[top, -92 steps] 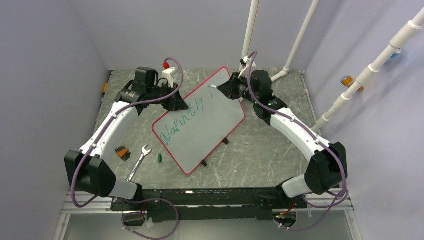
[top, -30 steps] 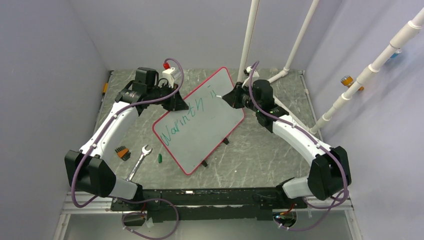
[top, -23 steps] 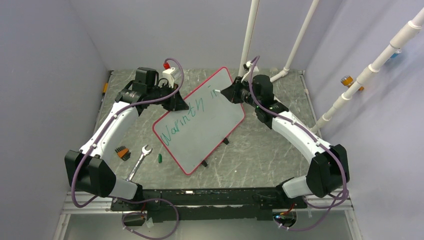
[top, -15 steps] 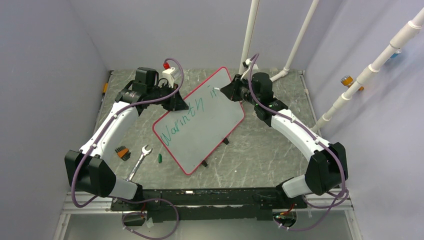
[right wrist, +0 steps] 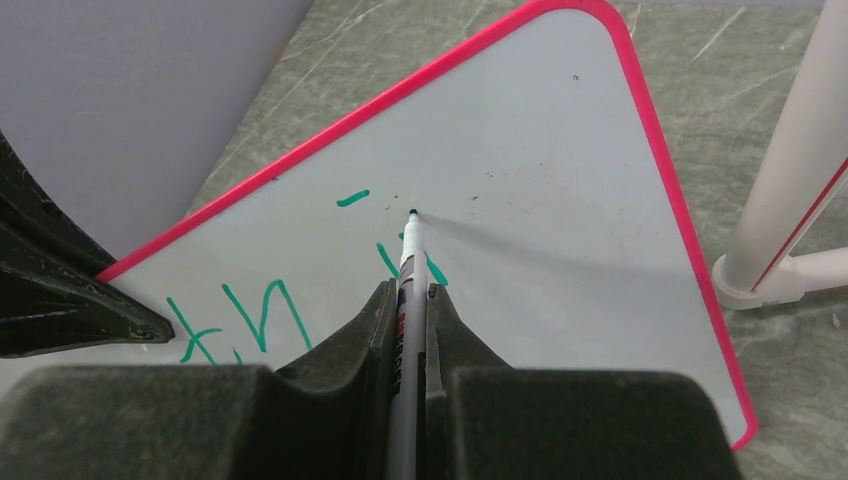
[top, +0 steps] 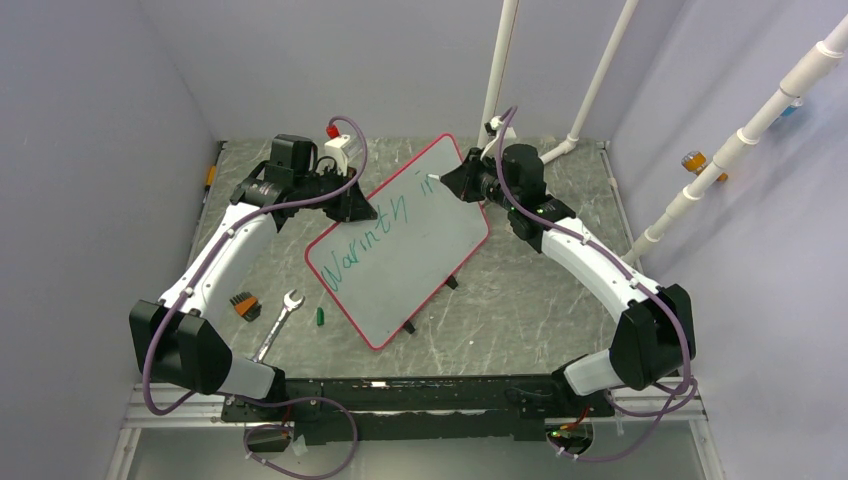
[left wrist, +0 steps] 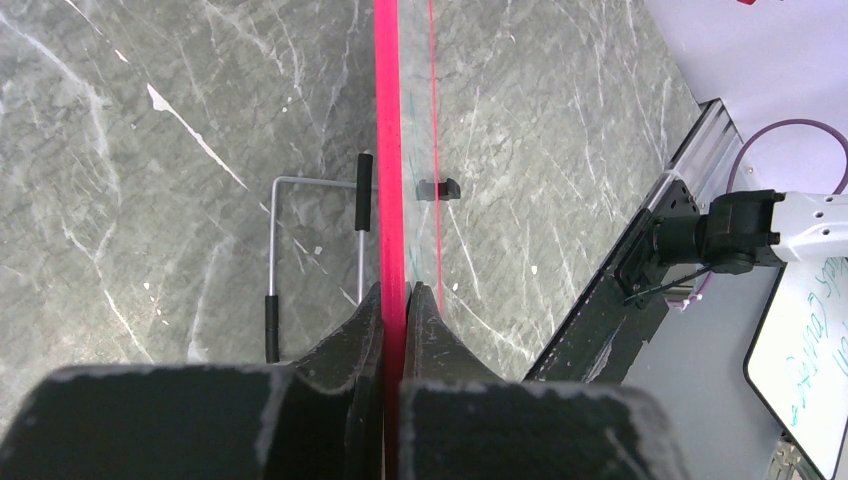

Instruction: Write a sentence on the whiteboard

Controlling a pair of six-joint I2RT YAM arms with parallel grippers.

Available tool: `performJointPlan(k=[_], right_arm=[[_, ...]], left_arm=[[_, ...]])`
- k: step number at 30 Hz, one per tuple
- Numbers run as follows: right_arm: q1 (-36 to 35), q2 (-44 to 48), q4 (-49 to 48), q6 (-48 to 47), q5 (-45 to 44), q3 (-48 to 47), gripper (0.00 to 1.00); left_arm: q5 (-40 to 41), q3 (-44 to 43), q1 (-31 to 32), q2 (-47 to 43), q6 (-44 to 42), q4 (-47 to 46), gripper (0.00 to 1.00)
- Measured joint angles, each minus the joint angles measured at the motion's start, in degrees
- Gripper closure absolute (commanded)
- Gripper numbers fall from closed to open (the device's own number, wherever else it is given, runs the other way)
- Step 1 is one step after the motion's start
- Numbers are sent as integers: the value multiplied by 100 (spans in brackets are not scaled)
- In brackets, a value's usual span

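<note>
While the left gripper [left wrist: 396,300] clenches the red rim of the whiteboard [top: 400,245] on its long side facing the bench's far-left corner, the right gripper [right wrist: 408,300] grasps a marker [right wrist: 409,262] lengthwise between its closed fingers. The marker's tip is poised at the writing face near the board's far corner. The board sits diagonally at mid-bench, reaching toward the far edge and propped up at a slant on a metal wire stand with black sleeves. The sentence [top: 372,232] is incomplete: green lettering reading roughly "Warmth" runs along the upper line, followed by a short dash and two strokes of the next word just beside the tip. Whether the tip touches the surface cannot be told from these views. A wrench [top: 279,320] and a small green object [top: 320,316] lie toward the near-left corner, well apart from the work.

Judged step: forming the second word. To do it well, the tip should press only lightly, since the board rests on a stand and may rock or slide. The left grip should hold firm so each stroke is resisted. Strokes are best kept short and in line with the existing lettering, lifting the tip clear between letters. Little room remains before the far corner's rim, so later words probably belong on a lower line.
</note>
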State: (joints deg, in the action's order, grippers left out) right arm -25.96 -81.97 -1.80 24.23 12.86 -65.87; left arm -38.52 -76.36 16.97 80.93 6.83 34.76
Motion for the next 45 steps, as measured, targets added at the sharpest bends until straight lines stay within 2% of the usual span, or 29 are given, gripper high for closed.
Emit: performJointPlan(k=[30,38,45], right_arm=[[90,341,199,17,-151,647,100],[79,1023,796,-94,-234,636,100],[79,1786,870,-111,-7,942,100]], left_arm=[[-11,11,7,0,33,-17,100],[-63,11,37,0,9,-39,100],[-63,11,37,0,11,-44,100]])
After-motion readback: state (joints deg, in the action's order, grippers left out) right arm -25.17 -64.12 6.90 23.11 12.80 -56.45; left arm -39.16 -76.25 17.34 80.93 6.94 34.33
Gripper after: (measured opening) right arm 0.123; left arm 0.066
